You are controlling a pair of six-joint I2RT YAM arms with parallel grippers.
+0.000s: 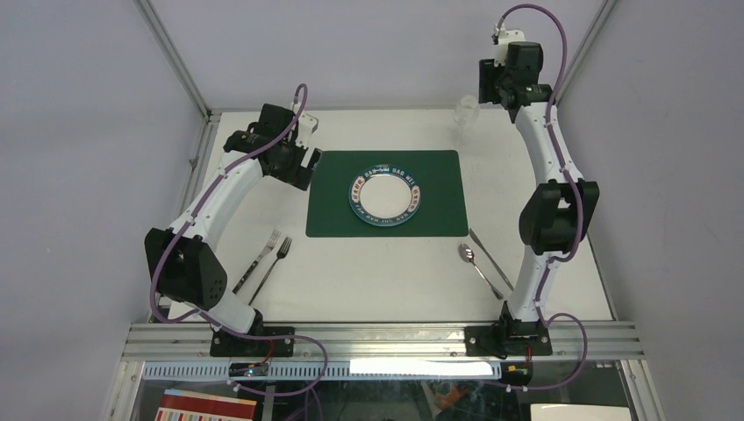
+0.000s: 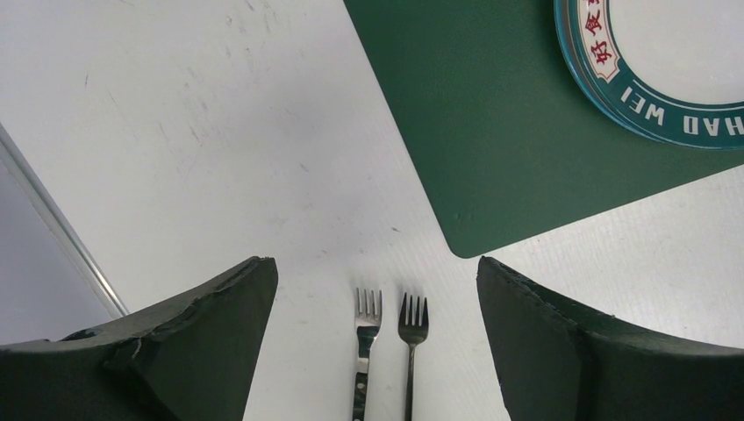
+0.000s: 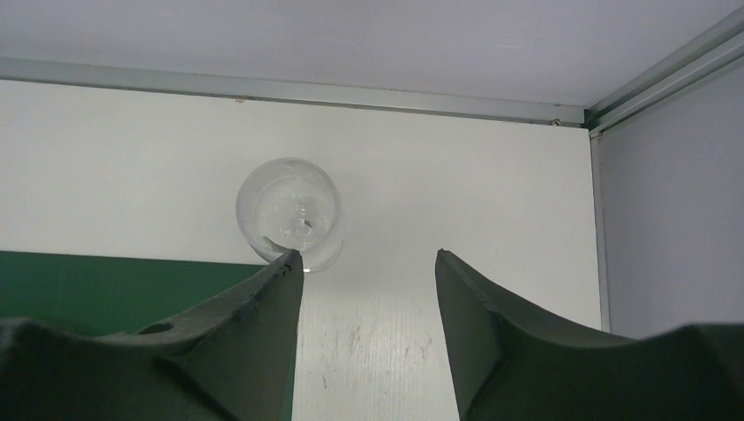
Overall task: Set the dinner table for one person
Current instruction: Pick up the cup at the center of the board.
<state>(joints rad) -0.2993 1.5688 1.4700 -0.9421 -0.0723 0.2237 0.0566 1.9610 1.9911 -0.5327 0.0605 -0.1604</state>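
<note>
The white dinner table (image 1: 368, 272) carries a dark green placemat (image 1: 439, 206) with a teal-rimmed white plate (image 1: 386, 195) on it. Two forks (image 1: 268, 261) lie side by side left of the mat, also in the left wrist view (image 2: 368, 320). A spoon (image 1: 476, 266) and a knife (image 1: 491, 260) lie right of the mat. A clear glass (image 1: 467, 112) stands upright past the mat's far right corner. My left gripper (image 2: 373, 260) is open and empty, held high beside the mat's far left corner (image 1: 298, 167). My right gripper (image 3: 367, 253) is open and empty, just right of the glass (image 3: 285, 206).
Silver aluminium framing (image 1: 377, 338) runs along the near edge, and rails border the far edge (image 3: 289, 88) and sides. Slanted uprights (image 1: 175, 57) rise at the back corners. Grey walls close in the table on three sides.
</note>
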